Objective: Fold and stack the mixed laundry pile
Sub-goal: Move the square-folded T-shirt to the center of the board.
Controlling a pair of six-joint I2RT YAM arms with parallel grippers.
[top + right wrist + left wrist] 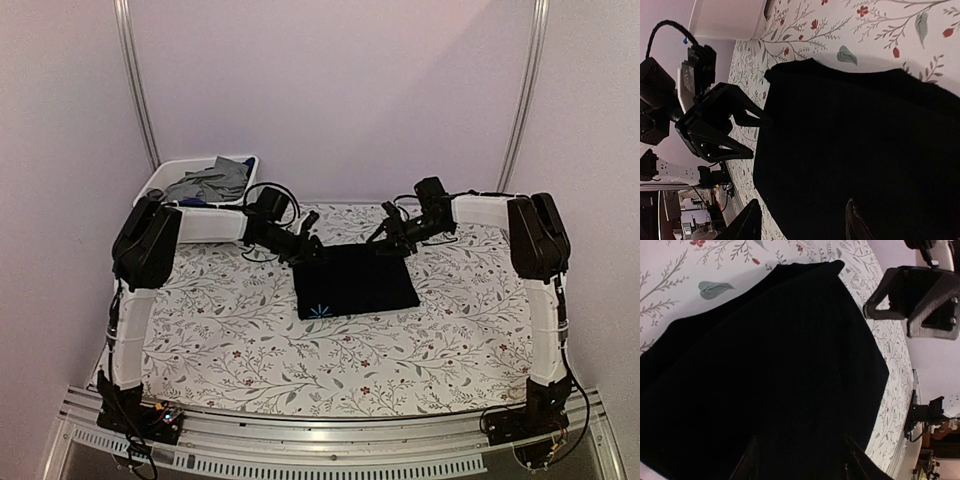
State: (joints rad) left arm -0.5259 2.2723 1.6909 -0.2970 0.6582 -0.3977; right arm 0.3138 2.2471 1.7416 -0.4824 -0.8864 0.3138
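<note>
Open and empty, the left hand (312, 240) and right hand (385, 240) hang with a corner of the folded black T-shirt (355, 282) just beneath each; lifting straight up should spare the folds.

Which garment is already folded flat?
The black T-shirt: a flat rectangle on the table. The grey shirt lies crumpled in the white bin.

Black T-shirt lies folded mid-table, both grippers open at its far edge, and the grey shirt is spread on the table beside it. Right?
Not quite. The grey shirt lies bunched in the white bin at the far left corner, as the top external view shows. The rest holds.
</note>
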